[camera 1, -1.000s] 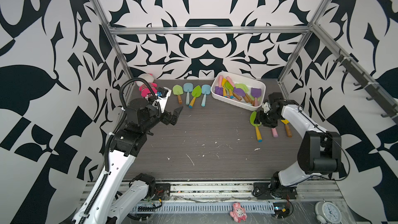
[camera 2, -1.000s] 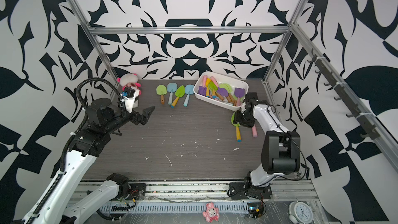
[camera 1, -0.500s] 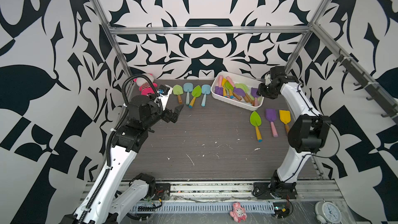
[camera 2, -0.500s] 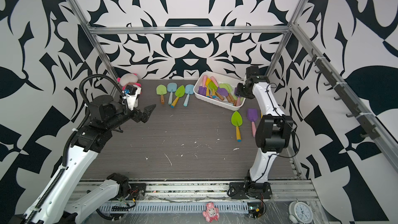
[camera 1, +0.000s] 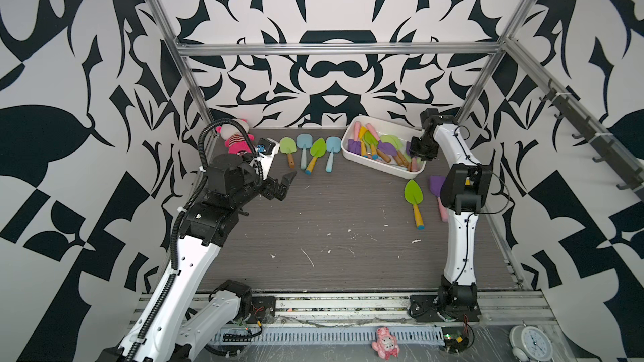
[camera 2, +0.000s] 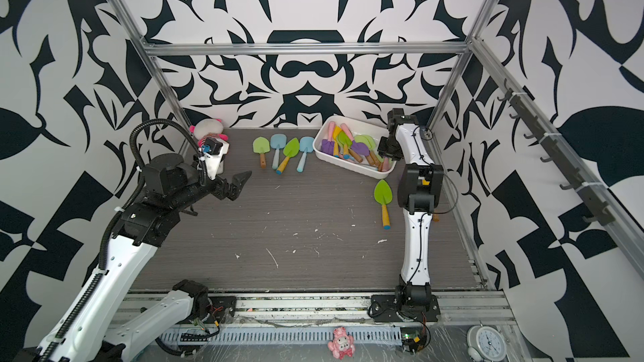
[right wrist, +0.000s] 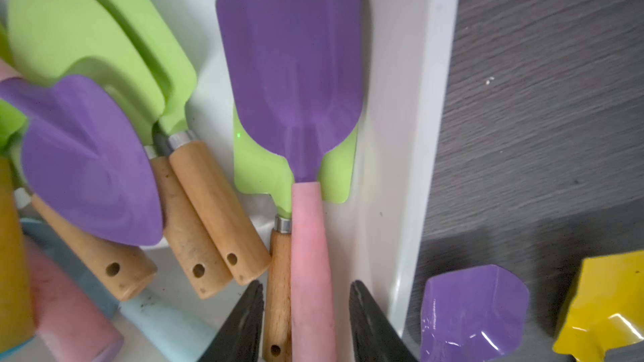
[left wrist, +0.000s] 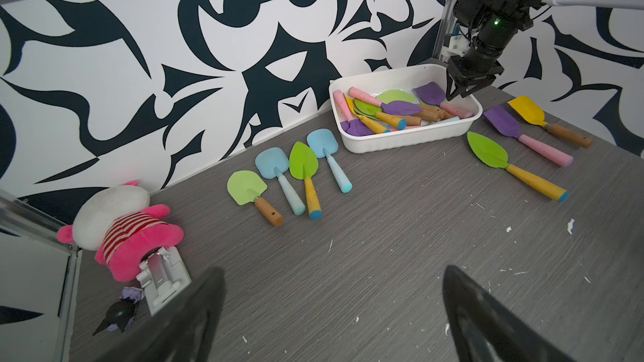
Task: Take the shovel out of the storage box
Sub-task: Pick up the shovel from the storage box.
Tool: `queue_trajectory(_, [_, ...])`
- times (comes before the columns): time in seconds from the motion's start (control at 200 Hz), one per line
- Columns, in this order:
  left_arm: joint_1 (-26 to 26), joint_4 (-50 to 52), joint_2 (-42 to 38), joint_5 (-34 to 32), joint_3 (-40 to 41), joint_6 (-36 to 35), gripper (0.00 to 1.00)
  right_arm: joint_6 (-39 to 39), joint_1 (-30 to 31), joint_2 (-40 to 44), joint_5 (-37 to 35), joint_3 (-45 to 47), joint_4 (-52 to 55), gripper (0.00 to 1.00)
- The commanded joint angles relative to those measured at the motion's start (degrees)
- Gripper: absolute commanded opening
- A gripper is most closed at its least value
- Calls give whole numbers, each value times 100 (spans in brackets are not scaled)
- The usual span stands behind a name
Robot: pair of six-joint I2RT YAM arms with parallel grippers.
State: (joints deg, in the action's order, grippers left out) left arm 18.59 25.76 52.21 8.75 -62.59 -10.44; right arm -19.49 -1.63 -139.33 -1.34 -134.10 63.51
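Observation:
The storage box [camera 1: 381, 164] [camera 2: 352, 166] [left wrist: 400, 137] is a shallow white tub at the back right of the table, and several shovels lie in it. My right gripper [camera 1: 417, 161] [camera 2: 385, 161] [left wrist: 449, 97] [right wrist: 306, 285] reaches down into its right end. It is open, its jaws on either side of the pink handle of a purple shovel [right wrist: 292, 64] [left wrist: 430, 94] and of a wooden handle beside it. One finger lies against the wooden handle; a gap shows between the other and the pink handle. My left gripper [camera 1: 287, 186] [camera 2: 240, 186] [left wrist: 332, 269] hovers open and empty over the table's left side.
A row of shovels [camera 1: 310, 151] lies left of the box. A green shovel [camera 1: 413, 196], a purple one [left wrist: 501, 121] and a yellow one [left wrist: 526, 111] lie on the table to its right. A pink plush toy [camera 1: 235, 137] sits in the back left corner. The patterned walls stand close.
My right arm has swung from the shovels lying right of the box up and back into the box, and its jaws have narrowed. The left arm has barely shifted.

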Motion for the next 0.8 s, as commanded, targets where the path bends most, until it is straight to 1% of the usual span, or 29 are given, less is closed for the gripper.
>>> queue_trajectory(0.0, [-13,121,-26,-28,-184,-37,99,-174,24,-120,-235,-638,461,42])
queue_trajectory(0.165, [-13,127,0,-19,-203,-12,100,-255,31,-603,-287,-1143,692,39])
queue_trajectory(0.39, [-13,125,42,-37,-221,25,100,-319,31,-897,-350,-1210,725,36])
queue_trajectory(0.485, [-13,123,40,-48,-230,37,99,-364,31,-1003,-349,-1279,713,33])
queue_trajectory(0.565, [-14,126,38,-70,-240,46,99,-407,31,-1068,-310,-1314,681,29])
queue_trajectory(0.65, [-13,125,35,-114,-255,37,99,-445,31,-1104,-329,-1377,678,22])
queue_trajectory(0.795, [-13,123,17,-106,-255,84,99,-451,32,-962,-356,-1323,580,14])
